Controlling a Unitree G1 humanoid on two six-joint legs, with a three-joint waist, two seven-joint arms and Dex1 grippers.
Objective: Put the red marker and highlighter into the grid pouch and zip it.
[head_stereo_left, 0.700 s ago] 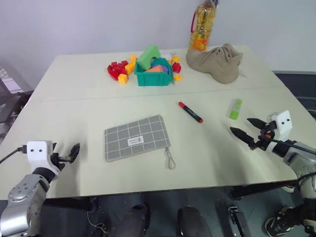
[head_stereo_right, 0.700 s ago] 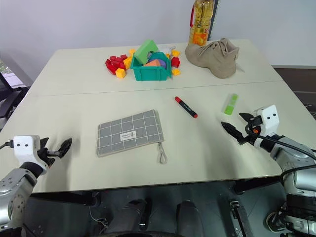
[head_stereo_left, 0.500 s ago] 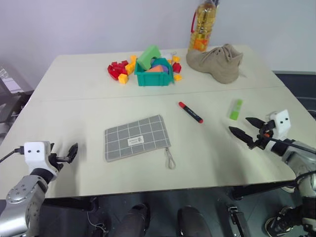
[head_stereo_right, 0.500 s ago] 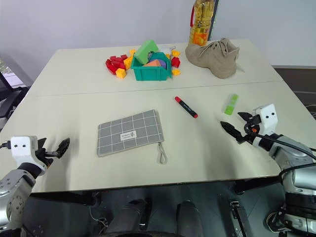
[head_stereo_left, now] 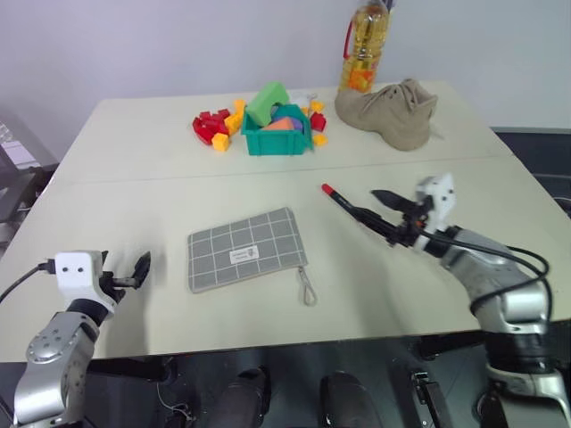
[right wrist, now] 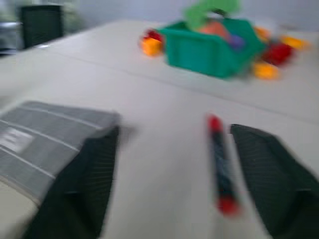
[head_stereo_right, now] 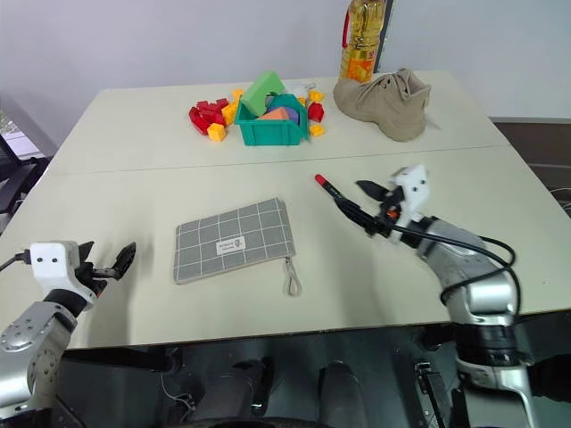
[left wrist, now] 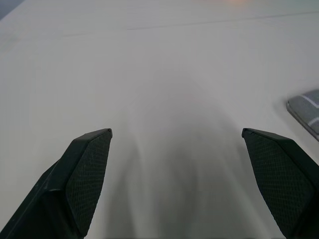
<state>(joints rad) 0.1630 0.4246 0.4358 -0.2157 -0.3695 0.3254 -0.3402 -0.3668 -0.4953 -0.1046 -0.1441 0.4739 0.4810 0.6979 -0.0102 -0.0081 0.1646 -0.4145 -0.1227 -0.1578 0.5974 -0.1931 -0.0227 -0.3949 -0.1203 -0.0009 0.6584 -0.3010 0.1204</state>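
My right gripper (right wrist: pixel 172 164), fingers spread, is above the table, short of the red marker (right wrist: pixel 220 164). Closing off-centre could flick it away. My left gripper (left wrist: pixel 177 169) is spread wide.

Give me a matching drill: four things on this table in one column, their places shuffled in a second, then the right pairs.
Things:
1. grid pouch
2. red marker
3. tan cap
4. green bin

Places:
A. far side, beside the oil bottle
B. on the table, right of the pouch
C. near middle, lying flat
D. far side, among toy blocks

Pairs: 1-C, 2-B, 3-A, 4-D
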